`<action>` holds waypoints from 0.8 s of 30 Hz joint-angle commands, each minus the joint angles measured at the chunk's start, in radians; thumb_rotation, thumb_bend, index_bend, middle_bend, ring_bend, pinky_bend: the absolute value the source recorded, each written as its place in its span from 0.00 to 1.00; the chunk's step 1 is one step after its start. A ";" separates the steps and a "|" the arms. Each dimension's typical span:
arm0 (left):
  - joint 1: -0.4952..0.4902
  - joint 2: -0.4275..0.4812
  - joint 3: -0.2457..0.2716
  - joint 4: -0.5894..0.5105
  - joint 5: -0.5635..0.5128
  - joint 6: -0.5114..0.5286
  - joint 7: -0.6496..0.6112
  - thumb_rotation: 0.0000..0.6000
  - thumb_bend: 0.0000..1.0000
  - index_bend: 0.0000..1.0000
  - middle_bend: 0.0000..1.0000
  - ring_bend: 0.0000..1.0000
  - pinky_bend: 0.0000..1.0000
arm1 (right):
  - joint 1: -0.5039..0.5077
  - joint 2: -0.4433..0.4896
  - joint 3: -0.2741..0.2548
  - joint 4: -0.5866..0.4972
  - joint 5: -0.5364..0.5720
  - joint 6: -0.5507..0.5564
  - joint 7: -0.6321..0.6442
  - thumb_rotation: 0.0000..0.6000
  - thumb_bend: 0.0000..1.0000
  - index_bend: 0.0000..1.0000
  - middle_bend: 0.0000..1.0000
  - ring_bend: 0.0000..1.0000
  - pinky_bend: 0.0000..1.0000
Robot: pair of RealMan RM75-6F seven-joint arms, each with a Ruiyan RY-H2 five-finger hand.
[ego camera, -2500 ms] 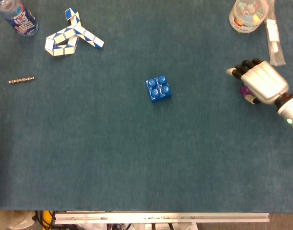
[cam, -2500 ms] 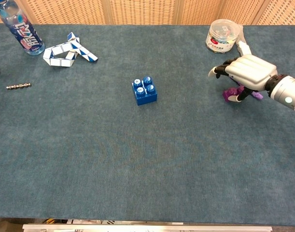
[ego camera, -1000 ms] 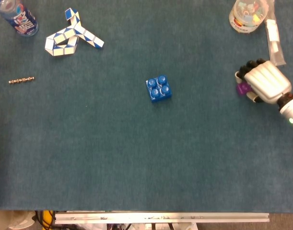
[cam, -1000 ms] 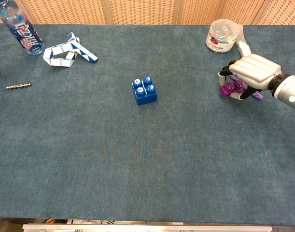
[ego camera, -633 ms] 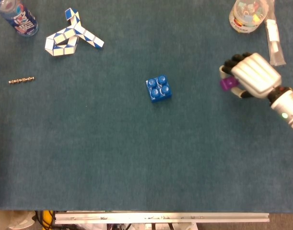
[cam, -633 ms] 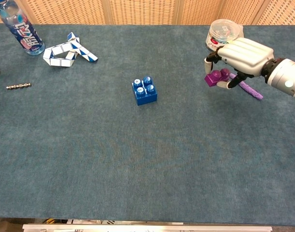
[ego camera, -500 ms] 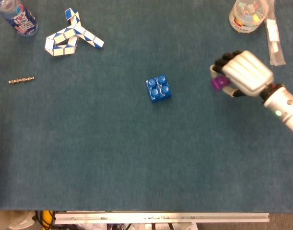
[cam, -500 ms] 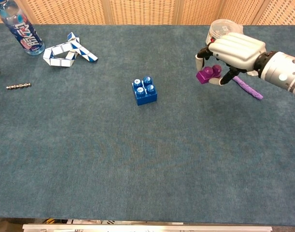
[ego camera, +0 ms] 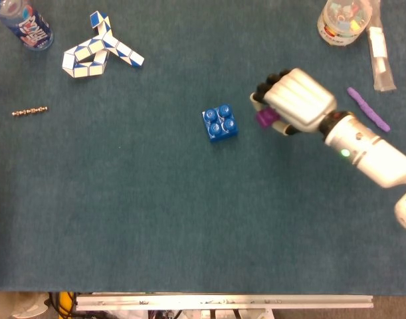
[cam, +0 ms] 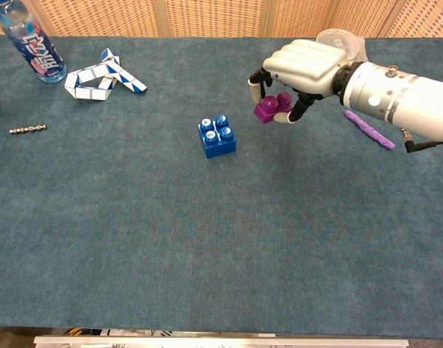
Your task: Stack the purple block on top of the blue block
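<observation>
The blue block (ego camera: 220, 123) (cam: 217, 137) sits studs-up near the middle of the teal table. My right hand (ego camera: 292, 101) (cam: 301, 69) holds the purple block (ego camera: 266, 117) (cam: 272, 108) in its curled fingers, lifted off the table. In both views the hand is a short way right of the blue block and above it. Most of the purple block is hidden under the hand in the head view. My left hand shows in neither view.
A purple stick (ego camera: 367, 108) (cam: 369, 129) lies on the table at the right. A clear jar (ego camera: 345, 20) (cam: 334, 43) and a wrapped packet (ego camera: 381, 53) stand at the back right. A blue-white snake puzzle (ego camera: 100, 48), a bottle (ego camera: 23, 23) and a bead chain (ego camera: 29, 111) are at the back left.
My right hand closed on the purple block at the right, lifted it and carried it left toward the blue block. The purple stick it covered is uncovered.
</observation>
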 commanded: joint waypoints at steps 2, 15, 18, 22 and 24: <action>-0.001 0.000 0.002 0.002 0.003 -0.004 -0.001 1.00 0.17 0.20 0.18 0.19 0.31 | 0.038 -0.026 0.009 -0.045 0.085 -0.029 -0.103 1.00 0.30 0.56 0.44 0.34 0.42; -0.009 0.000 0.003 0.009 0.017 -0.014 -0.011 1.00 0.17 0.20 0.18 0.19 0.31 | 0.082 -0.114 -0.007 -0.109 0.321 0.077 -0.366 1.00 0.30 0.56 0.44 0.34 0.43; -0.010 -0.001 0.004 0.010 0.018 -0.017 -0.010 1.00 0.17 0.20 0.18 0.19 0.31 | 0.093 -0.138 -0.005 -0.109 0.358 0.107 -0.402 1.00 0.30 0.56 0.44 0.34 0.43; -0.009 0.000 0.004 0.010 0.019 -0.017 -0.012 1.00 0.17 0.20 0.18 0.19 0.31 | 0.108 -0.166 -0.001 -0.102 0.399 0.128 -0.431 1.00 0.30 0.56 0.44 0.34 0.43; -0.009 0.000 0.005 0.010 0.019 -0.016 -0.013 1.00 0.17 0.20 0.18 0.19 0.31 | 0.114 -0.174 0.000 -0.098 0.411 0.130 -0.437 1.00 0.30 0.56 0.44 0.34 0.43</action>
